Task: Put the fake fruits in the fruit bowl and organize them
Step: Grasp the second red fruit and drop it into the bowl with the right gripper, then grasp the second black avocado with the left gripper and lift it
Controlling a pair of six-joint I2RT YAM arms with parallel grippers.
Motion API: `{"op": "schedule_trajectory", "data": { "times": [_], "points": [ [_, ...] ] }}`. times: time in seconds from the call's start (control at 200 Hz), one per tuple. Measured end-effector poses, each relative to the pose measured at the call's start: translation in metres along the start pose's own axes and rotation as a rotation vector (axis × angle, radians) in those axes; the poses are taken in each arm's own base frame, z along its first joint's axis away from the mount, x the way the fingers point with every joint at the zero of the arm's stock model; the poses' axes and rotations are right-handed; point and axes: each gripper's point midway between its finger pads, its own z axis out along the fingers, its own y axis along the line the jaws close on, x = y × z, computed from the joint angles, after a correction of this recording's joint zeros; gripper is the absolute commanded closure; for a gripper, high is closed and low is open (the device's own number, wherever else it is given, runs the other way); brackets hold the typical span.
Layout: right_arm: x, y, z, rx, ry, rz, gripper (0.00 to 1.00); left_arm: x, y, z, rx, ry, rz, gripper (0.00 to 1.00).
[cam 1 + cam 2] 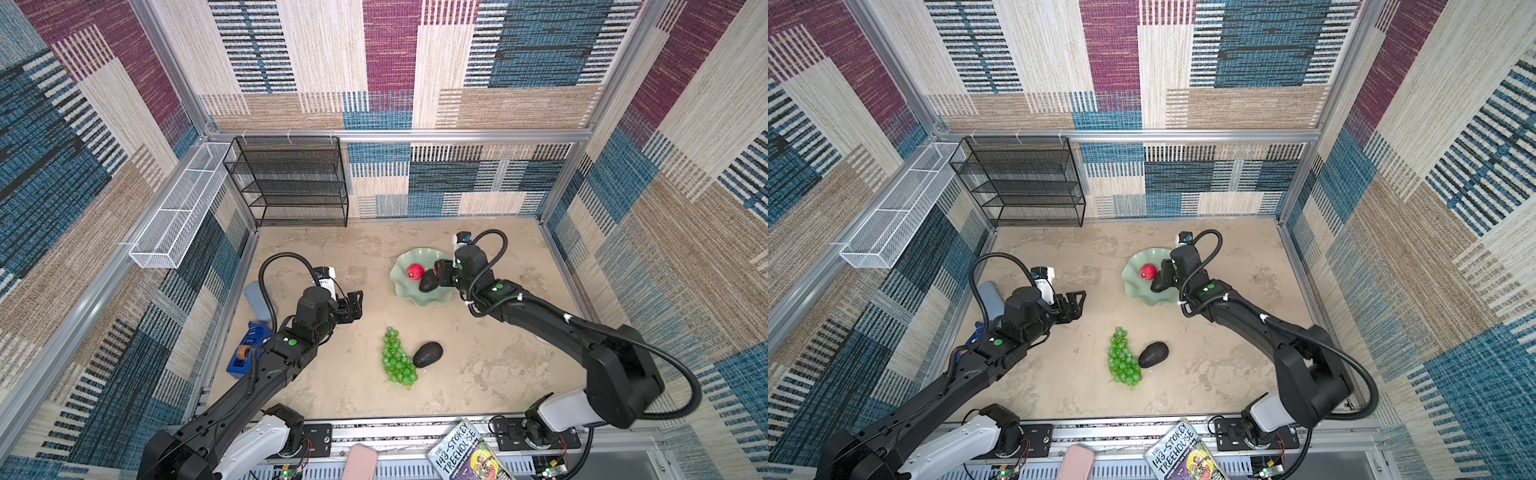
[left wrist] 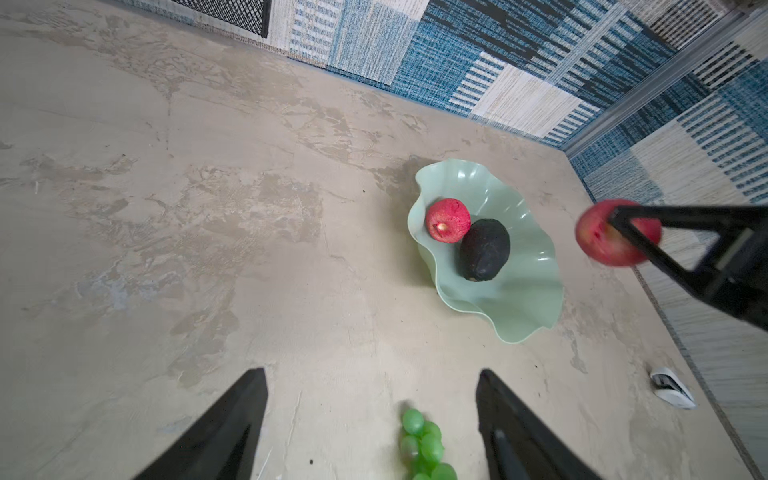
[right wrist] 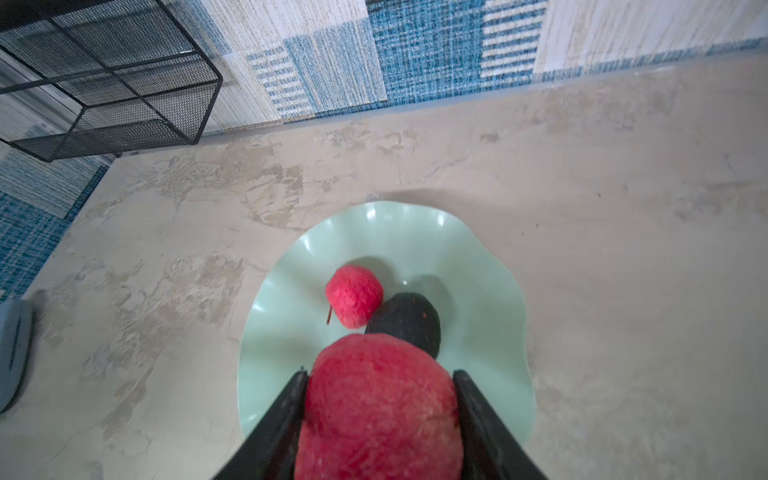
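Two fruits already lie in the bowl [image 1: 415, 297], a pale green dish with a wavy rim: a red fruit [image 1: 415, 272] and a dark avocado [image 2: 484, 249], touching each other. The right hand [image 3: 379, 376] hangs over the bowl, its jaws clamped on a second red fruit [image 3: 380, 424]. The grapes [image 1: 397, 359] and the other avocado [image 1: 428, 354] lie just beside each other on the desk [image 1: 332, 374], apart from the bowl. The left hand [image 2: 370, 374] hovers near the grapes, jaws spread wide and empty.
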Motion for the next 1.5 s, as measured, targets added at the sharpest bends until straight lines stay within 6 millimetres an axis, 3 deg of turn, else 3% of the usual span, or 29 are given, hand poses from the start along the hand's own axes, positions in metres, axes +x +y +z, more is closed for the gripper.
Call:
{"op": "schedule_trajectory", "data": {
  "times": [0.13,0.255,0.356,0.506,0.701,0.967,1.072,1.187,1.347,1.503],
  "points": [
    [-0.012,0.009,0.045,-0.018,0.002,-0.048,0.52,0.007,-0.005,-0.006,0.044,0.015,-0.002,0.19],
    [-0.003,0.006,0.079,-0.009,0.038,-0.08,0.52,0.015,-0.008,-0.01,0.075,0.037,-0.012,0.19],
    [0.006,0.003,0.095,0.001,0.062,-0.086,0.51,0.022,-0.009,-0.011,0.089,0.063,-0.019,0.19],
    [0.02,-0.004,0.111,0.006,0.085,-0.084,0.49,0.034,-0.013,-0.011,0.125,0.112,-0.023,0.2],
    [0.031,-0.015,0.123,0.03,0.098,-0.064,0.46,0.044,-0.034,-0.015,0.23,0.145,0.019,0.2],
    [0.033,-0.019,0.129,0.034,0.093,-0.044,0.28,0.054,-0.058,-0.011,0.31,0.193,0.101,0.2],
    [0.022,-0.018,0.118,0.028,0.071,-0.039,0.23,0.06,-0.066,-0.005,0.323,0.227,0.132,0.2],
    [-0.009,-0.011,0.09,0.005,0.003,-0.026,0.17,0.066,-0.079,0.001,0.349,0.259,0.178,0.2],
    [-0.051,-0.008,0.023,-0.033,-0.132,-0.005,0.05,0.08,-0.106,0.01,0.394,0.315,0.267,0.2],
    [-0.048,-0.018,-0.036,-0.055,-0.201,0.008,0.0,0.102,-0.138,0.02,0.448,0.381,0.397,0.2]
  ]
}}
